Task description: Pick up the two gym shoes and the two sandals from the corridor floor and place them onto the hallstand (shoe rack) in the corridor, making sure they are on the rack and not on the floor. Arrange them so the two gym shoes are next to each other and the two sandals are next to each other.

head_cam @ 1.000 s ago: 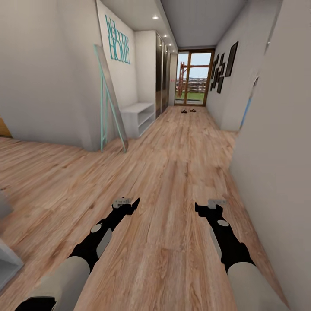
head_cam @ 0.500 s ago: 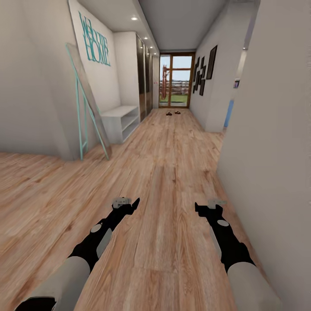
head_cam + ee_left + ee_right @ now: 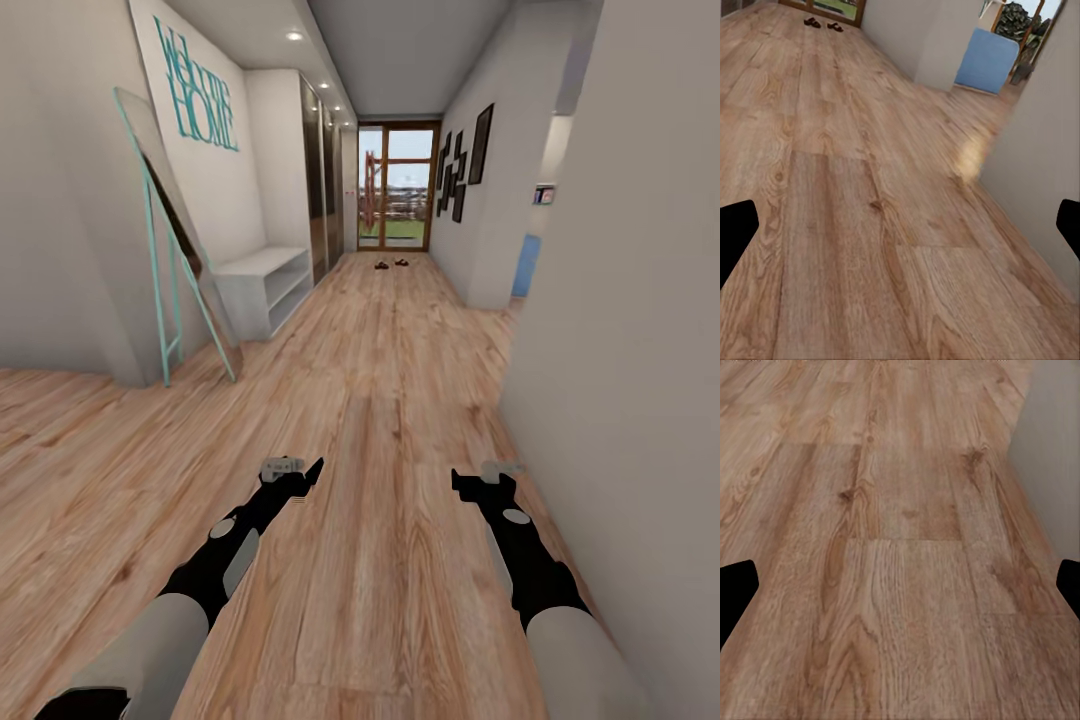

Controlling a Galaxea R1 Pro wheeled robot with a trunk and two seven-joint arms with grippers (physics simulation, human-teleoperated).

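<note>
Head view: my left gripper [image 3: 303, 474] and right gripper [image 3: 470, 484] hang low, jaws spread wide, empty. Two sandals [image 3: 391, 264] sit far ahead of both grippers on the corridor floor [image 3: 380, 400] by the glass door [image 3: 398, 186]. Drive straight, hug centre, clear the right wall [image 3: 620, 330].

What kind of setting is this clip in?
Most likely a home entrance corridor: a "Welcome Home" wall sign, a glazed door at the far end, and a low white shelf unit along the wall.

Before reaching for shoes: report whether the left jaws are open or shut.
Open. The left gripper shows its dark fingertips at opposite edges of the wrist view, bare floor between.
</note>
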